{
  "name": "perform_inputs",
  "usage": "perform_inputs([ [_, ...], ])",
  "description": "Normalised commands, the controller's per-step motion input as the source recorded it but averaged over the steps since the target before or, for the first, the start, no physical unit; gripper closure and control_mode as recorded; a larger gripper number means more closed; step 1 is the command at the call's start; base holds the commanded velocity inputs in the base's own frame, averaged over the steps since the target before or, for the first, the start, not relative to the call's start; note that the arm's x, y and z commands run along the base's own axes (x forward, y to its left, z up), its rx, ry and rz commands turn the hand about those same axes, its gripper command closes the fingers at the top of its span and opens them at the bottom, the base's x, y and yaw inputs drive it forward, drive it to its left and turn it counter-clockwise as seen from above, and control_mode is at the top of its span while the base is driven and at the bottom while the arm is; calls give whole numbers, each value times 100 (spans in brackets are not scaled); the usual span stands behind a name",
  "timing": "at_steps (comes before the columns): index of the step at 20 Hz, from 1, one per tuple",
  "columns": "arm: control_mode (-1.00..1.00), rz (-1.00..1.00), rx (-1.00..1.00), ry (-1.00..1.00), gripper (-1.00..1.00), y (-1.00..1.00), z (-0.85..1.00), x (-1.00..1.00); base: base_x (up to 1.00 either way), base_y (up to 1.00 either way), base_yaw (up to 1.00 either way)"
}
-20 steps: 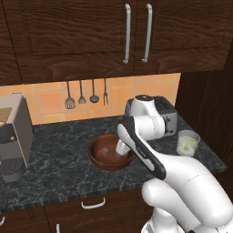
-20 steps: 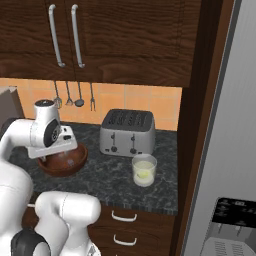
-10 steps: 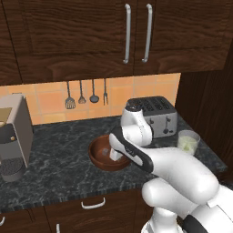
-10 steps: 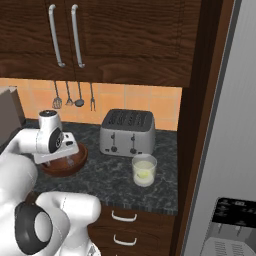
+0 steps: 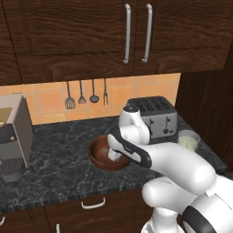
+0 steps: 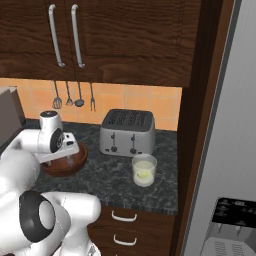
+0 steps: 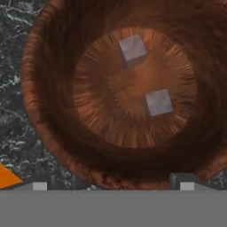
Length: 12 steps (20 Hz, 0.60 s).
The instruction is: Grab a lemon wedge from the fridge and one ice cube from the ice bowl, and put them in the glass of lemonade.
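- Hand view: the wide, round reddish-brown wooden ice bowl (image 7: 48, 106) holds two pale grey ice cubes (image 7: 132, 48) (image 7: 158, 102) on its floor, apart from each other.
- The gripper (image 7: 113, 181) hangs over the bowl's rim, its dark fingertips (image 7: 39, 181) spread wide, gripping nothing.
- Right base view: the short clear glass of pale lemonade (image 6: 144, 170) stands near the dark speckled counter's (image 6: 105, 180) front edge, before the grey steel toaster (image 6: 127, 132).

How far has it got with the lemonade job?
Partly there, it seems. Something yellow already sits in the glass of lemonade, likely the lemon wedge, though that is too small to confirm. Right now the open end effector hangs over the ice bowl, where two ice cubes lie untouched. Still to do: grip one cube and drop it into the glass beside the toaster.
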Motion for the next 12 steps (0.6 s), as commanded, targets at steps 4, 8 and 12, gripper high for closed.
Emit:
perform_inputs([
  [4,-100,0,0,2,-100,0,0,56,0,0,0],
  [8,-100,0,0,9,-100,0,-4,43,0,0,0],
  [12,-100,0,0,4,-100,4,-35,8,0,0,0],
])
